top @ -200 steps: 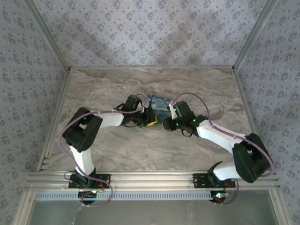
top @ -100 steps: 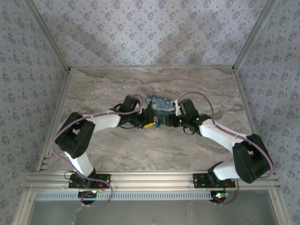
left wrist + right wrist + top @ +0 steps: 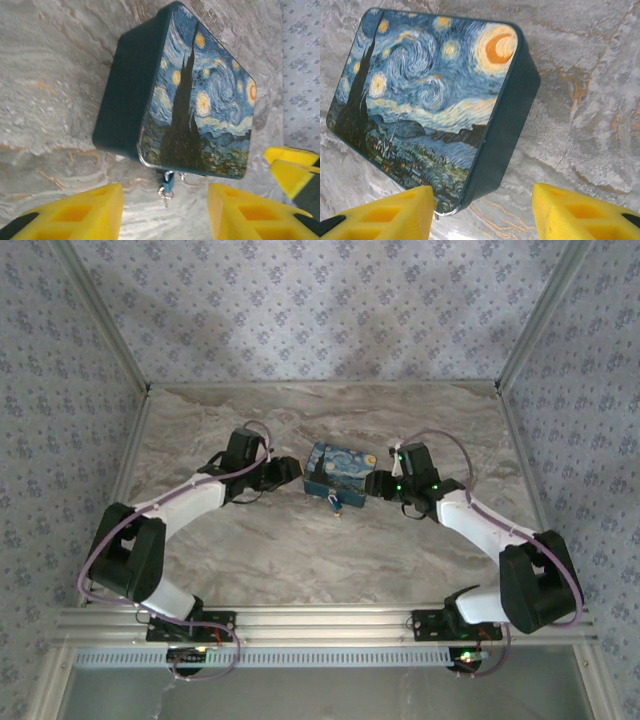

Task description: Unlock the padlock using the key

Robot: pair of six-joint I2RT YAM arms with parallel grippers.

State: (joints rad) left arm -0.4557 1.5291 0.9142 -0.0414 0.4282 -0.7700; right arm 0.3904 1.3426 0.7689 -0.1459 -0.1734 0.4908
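Observation:
A small blue padlock hangs at the front edge of a tin box printed with a starry night painting. A metal ring with a small key sits at the lock's lower end. From above, the padlock lies just in front of the box. My left gripper is open at the box's left side, with its yellow fingers apart and nothing between them. My right gripper is open at the box's right corner, holding nothing.
The box rests mid-table on the marbled surface. Patterned walls and metal posts enclose the back and sides. The right gripper's yellow fingertips show at the right edge of the left wrist view.
Both grippers have drawn back from the padlock, the left one leftwards and the right one rightwards. The lock and key now hang at the front of the box.

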